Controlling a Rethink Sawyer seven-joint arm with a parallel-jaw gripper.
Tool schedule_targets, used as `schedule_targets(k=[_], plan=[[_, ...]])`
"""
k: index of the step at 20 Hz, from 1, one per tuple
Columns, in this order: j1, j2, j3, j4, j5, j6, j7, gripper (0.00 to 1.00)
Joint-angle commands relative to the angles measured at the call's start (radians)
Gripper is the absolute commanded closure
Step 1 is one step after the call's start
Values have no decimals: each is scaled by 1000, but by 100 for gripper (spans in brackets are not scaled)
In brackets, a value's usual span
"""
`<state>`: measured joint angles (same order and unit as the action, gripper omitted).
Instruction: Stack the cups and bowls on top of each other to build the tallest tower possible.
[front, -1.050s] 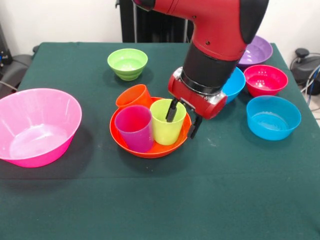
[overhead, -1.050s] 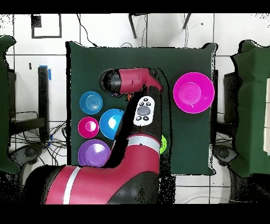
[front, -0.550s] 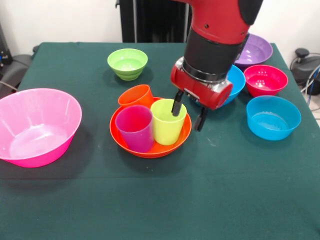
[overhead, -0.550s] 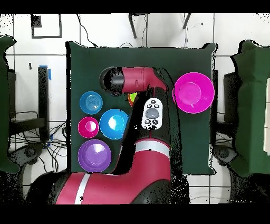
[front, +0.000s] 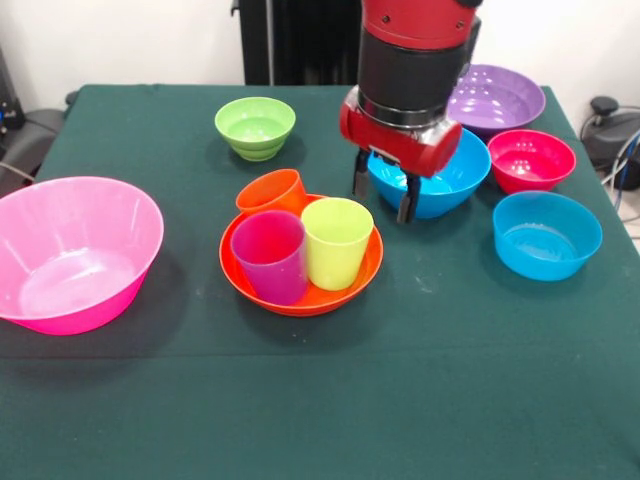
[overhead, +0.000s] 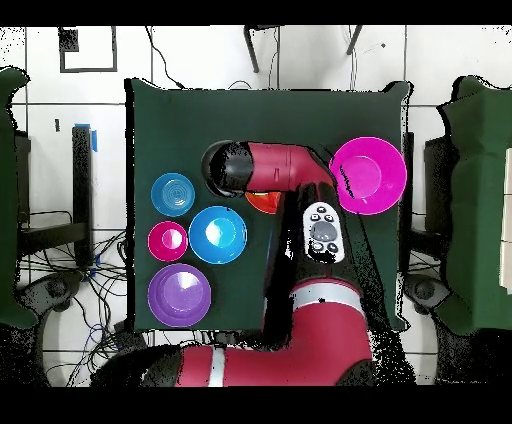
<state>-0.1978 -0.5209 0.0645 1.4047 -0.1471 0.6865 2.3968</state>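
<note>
**Jaws empty in front of big blue bowl; cups lie to lower left**

Front view: the gripper (front: 383, 197) hangs right of centre in the upper half of the frame. Its jaws stand apart and point straight down, with nothing between them. They hang in front of the near rim of the big blue bowl (front: 440, 182).

The three cups sit in the orange bowl (front: 300, 290) at frame centre, below and left of the jaws. The lime green cup (front: 336, 241) is nearest the jaws, just down-left of the left finger. The purple cup (front: 269, 255) stands beside it, further left. The orange cup (front: 270, 192) leans at a slant behind both, at the bowl's upper-left rim.

The lime green and purple cups' long axes are vertical, mouth up, matching the downward jaws. No tower is built yet.

Judgement: any cup pick requires travel toward lower left; the blue bowl rim needs travel toward the back.
</note>
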Motion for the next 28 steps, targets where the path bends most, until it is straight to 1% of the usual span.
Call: schedule_targets(k=[1, 4, 8, 11, 14, 15, 22, 28], plan=[[-47, -51, 191, 204, -146, -93, -331, 0], [-76, -56, 217, 233, -181, -109, -363, 0], [-123, -64, 264, 248, -207, -78, -415, 0], [-134, -74, 282, 249, -212, -45, -410, 0], [-135, -91, 285, 260, -236, -43, -404, 0], [-144, -93, 298, 266, -245, -45, -421, 0], [-155, -177, 279, 316, -303, -1, -422, 0], [-163, -235, 277, 337, -325, 42, -418, 0]])
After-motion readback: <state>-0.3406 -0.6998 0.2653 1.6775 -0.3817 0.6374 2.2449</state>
